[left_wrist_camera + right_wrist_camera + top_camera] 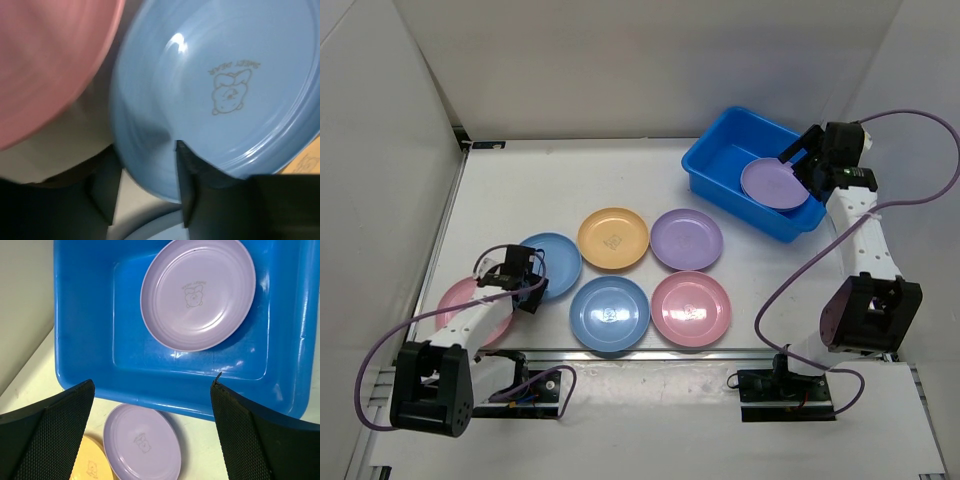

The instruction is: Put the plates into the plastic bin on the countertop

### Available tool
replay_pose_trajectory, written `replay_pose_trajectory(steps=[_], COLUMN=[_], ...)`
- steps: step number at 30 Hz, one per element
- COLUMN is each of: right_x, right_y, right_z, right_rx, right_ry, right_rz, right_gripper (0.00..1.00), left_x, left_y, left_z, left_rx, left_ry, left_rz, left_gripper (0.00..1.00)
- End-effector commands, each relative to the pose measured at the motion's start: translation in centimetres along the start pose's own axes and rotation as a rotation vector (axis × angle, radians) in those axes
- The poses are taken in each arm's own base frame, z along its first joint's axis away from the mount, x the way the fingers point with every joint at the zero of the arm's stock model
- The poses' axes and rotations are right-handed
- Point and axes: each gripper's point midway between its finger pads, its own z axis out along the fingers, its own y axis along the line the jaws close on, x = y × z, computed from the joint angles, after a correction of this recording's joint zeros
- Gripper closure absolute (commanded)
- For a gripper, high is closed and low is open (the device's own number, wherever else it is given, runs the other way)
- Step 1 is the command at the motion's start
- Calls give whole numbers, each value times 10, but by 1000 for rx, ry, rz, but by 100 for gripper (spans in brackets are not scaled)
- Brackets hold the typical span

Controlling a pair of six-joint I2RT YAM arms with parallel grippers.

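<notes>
White countertop (pixel 570 180), white walls round it; plastic bin (pixel 720 165) at far right. One purple plate (pixel 197 295) lies flat inside, so that one counts as done. The right gripper (pixel 152 382) hangs above it, fingers spread wide and empty. Left gripper (pixel 145 160) sits low at the blue plate (pixel 225 90), presumably to pinch its edge. The rim lies between the fingers (pixel 186 185); cannot tell whether they're clamped. Pink plate (pixel 45 60) just beside.

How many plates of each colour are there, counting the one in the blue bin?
Purple plates: 2
Blue plates: 2
Pink plates: 2
Orange plates: 1
Total: 7
</notes>
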Motion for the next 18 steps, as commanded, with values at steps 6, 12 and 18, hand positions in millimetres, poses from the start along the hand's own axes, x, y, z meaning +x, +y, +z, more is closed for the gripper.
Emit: replay_pose_trajectory(steps=[6, 12, 18], right_x=[1, 23, 77], right_y=[23, 54, 109], right_z=[-23, -34, -53], right_rx=[-104, -214, -513], right_ry=[-19, 10, 122], right_rz=[-11, -182, -481], right_gripper=[1, 1, 1], left_x=[-8, -48, -111], left_y=[9, -34, -87], left_z=[18, -11, -80], left_rx=[-55, 82, 257], left_ry=[-70, -205, -435], left_rz=[-113, -100, -42], left_gripper=[89, 90, 90])
